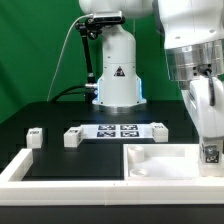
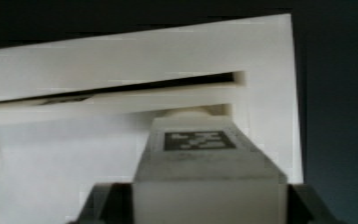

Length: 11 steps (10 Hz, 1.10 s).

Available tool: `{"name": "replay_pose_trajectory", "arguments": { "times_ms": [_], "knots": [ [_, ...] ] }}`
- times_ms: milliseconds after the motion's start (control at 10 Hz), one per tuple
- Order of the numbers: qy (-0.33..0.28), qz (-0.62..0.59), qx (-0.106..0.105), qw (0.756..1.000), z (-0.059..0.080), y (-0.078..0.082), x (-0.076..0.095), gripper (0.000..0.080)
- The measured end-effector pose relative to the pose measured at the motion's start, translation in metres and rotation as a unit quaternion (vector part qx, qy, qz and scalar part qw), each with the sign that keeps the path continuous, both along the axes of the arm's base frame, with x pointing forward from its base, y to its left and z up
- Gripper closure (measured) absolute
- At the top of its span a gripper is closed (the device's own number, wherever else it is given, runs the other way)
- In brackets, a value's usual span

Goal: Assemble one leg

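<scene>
My gripper [image 1: 209,130] is at the exterior view's right, shut on a leg [image 1: 210,153], a stubby white post with a black-and-white tag. It holds the leg over the right end of the large white tray-like part [image 1: 155,160]. In the wrist view the leg [image 2: 202,150] sits between my dark fingers [image 2: 115,205], tag facing the camera, its far end close to a dark slot in the white part [image 2: 123,70]. Whether the leg touches that part I cannot tell. Two more legs [image 1: 35,137] [image 1: 72,137] lie at the exterior view's left.
The marker board [image 1: 120,130] lies before the robot's base [image 1: 116,75], with another small white block [image 1: 158,130] at its right end. A long white raised rim [image 1: 50,172] runs along the front and the left. A green backdrop stands behind.
</scene>
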State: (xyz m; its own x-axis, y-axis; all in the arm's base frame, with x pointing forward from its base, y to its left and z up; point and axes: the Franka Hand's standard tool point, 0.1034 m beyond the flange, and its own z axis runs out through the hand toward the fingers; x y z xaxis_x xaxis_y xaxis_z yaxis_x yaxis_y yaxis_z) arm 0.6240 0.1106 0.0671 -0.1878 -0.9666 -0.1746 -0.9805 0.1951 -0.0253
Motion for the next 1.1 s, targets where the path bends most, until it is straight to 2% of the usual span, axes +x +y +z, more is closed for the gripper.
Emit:
{"name": "replay_pose_trajectory", "arguments": {
  "times_ms": [500, 600, 700, 800, 900, 1000, 1100],
  "knots": [
    [0.020, -0.137, 0.006, 0.990, 0.0010, -0.0012, 0.0005, 0.0509],
    [0.022, -0.148, 0.007, 0.989, 0.0004, -0.0009, 0.0002, 0.0449],
    [0.019, -0.130, 0.006, 0.991, -0.0001, 0.0000, -0.0001, 0.0311],
    [0.018, -0.116, 0.006, 0.993, -0.0001, 0.0001, -0.0002, 0.0311],
    [0.019, -0.107, 0.006, 0.994, 0.0003, 0.0011, -0.0004, 0.0204],
    [0.012, -0.053, 0.002, 0.998, 0.0007, 0.0013, -0.0005, 0.0161],
    [0.005, -0.004, -0.001, 1.000, 0.0010, 0.0018, -0.0005, 0.0161]
  ]
}}
